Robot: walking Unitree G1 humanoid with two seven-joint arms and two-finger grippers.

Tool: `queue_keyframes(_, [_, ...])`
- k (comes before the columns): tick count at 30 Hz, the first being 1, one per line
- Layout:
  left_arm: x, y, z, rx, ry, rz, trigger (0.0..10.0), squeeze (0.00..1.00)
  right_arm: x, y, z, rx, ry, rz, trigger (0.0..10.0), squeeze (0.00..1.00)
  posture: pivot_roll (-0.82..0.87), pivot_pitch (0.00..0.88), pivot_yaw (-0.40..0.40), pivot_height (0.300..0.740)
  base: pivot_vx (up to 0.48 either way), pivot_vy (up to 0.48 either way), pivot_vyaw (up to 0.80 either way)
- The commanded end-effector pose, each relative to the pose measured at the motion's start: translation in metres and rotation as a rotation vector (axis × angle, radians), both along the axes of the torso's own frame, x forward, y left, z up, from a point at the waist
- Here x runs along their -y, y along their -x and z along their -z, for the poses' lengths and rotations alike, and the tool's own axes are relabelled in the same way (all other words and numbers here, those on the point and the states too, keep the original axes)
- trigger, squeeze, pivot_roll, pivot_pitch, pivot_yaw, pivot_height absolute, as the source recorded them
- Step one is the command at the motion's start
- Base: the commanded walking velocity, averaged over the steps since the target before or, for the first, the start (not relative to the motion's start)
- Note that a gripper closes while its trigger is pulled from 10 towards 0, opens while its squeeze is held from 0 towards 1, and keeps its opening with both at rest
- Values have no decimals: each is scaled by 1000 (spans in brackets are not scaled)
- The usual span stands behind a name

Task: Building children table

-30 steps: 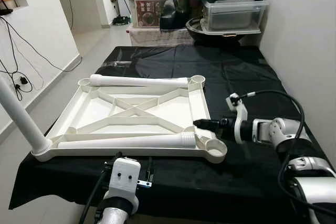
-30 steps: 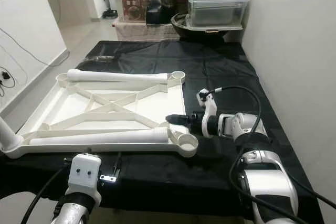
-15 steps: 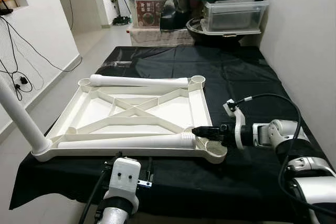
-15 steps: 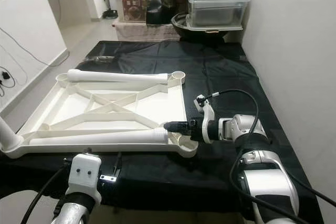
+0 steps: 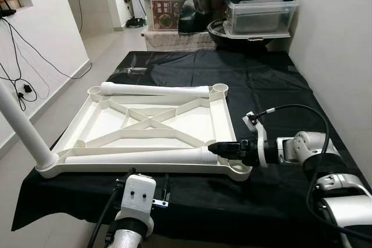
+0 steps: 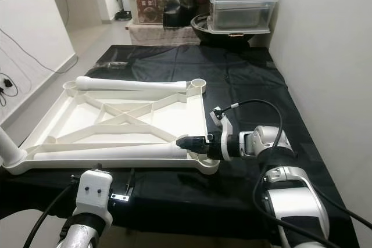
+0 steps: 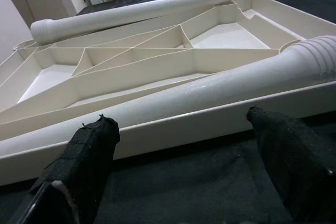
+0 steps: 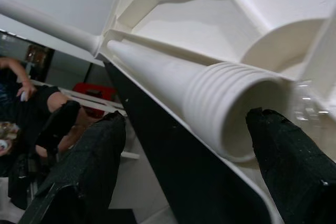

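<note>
Lying upside down on the black cloth-covered table (image 5: 273,85) is the white plastic children's tabletop panel with cross ribs (image 5: 152,126). Left eye view: a white plastic leg tube (image 5: 136,156) rests along the panel's near edge, its ribbed end by the near right corner socket (image 5: 238,166). A second white leg tube (image 5: 154,90) lies along the far edge. A third white leg (image 5: 20,126) stands upright in the near left corner. The right gripper (image 5: 214,147) reaches in from the right, fingertips at the ribbed end of the near tube. The left gripper (image 5: 139,193) sits at the table's near edge.

Right eye view: same layout; right gripper (image 6: 183,142) at the tube mouth. Stacked plastic storage boxes (image 6: 238,10) stand beyond the table's far end.

Left wrist view: two black fingers (image 7: 86,150) spread wide apart, holding nothing, facing the panel's near rim and the tube lying behind it.

Right wrist view: black fingers (image 8: 286,145) spread apart on either side of the ribbed open tube end, not closed on it. A seated person (image 8: 23,103) in the background.
</note>
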State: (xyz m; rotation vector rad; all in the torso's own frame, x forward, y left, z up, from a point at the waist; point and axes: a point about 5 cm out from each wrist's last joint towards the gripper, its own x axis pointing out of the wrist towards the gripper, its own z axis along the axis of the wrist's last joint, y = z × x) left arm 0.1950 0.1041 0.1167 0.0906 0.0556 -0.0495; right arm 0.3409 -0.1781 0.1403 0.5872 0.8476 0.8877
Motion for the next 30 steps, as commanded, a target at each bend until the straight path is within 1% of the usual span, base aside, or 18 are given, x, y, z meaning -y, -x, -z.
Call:
queue_keyframes(1, [2,0,1,-10,5,1,10000,0,-6,1,1,-4,-14,-10,10000,0,2,0,-6,740,0,0,0])
queue_keyframes(2, [2,0,0,-7,5,0,10000,0,-16,2,4,-17,-23,-20,10000,0,2,0,-6,740,0,0,0])
queue_keyframes(3, [3,0,0,-6,5,0,10000,0,-19,2,5,-24,-27,-23,10000,0,2,0,-6,740,0,0,0])
queue_keyframes(8, [3,-1,-1,-5,6,0,10000,0,-27,1,6,-30,-38,-24,10000,0,5,0,-10,740,0,0,0])
queue_keyframes(11, [3,-1,-1,-5,6,1,10000,0,-28,1,6,-31,-41,-23,10000,0,5,0,-10,740,0,0,0])
queue_keyframes(12, [3,-1,-1,-4,7,1,10000,0,-30,1,6,-30,-53,-20,10000,0,5,0,-10,740,0,0,0])
queue_keyframes(13, [3,-1,-1,-3,6,3,10000,0,-36,1,4,-25,-96,-26,10000,0,5,0,-10,740,0,0,0])
queue_keyframes(16, [3,-1,-1,-4,6,3,10000,0,-39,1,2,-22,-113,-33,10000,0,5,0,-10,740,0,0,0])
queue_keyframes(19, [3,-1,-1,-5,6,1,10000,0,-41,1,-6,15,-181,-50,10000,0,5,0,-10,740,0,0,0])
queue_keyframes(21, [3,-1,-1,-6,6,1,10000,0,-41,0,-9,26,-198,-54,10000,0,5,0,-10,740,0,0,0])
queue_keyframes(22, [4,-1,-1,-6,6,2,10000,0,-40,1,-14,44,-220,-71,10000,0,5,0,-10,740,0,0,0])
queue_keyframes(25, [4,-1,-1,-4,6,3,10000,0,-40,1,-16,52,-226,-81,10000,0,5,0,-10,740,0,0,0])
queue_keyframes(26, [4,-1,-1,-4,6,3,10000,0,-40,1,-14,55,-202,-80,4000,0,5,0,-10,740,0,0,0])
queue_keyframes(27, [4,-1,0,-5,5,3,10000,0,-40,0,-12,55,-180,-78,0,0,5,0,-10,740,0,0,0])
queue_keyframes(30, [4,-2,0,-7,3,3,10000,0,-41,0,-7,52,-150,-67,0,0,5,0,-10,740,0,0,0])
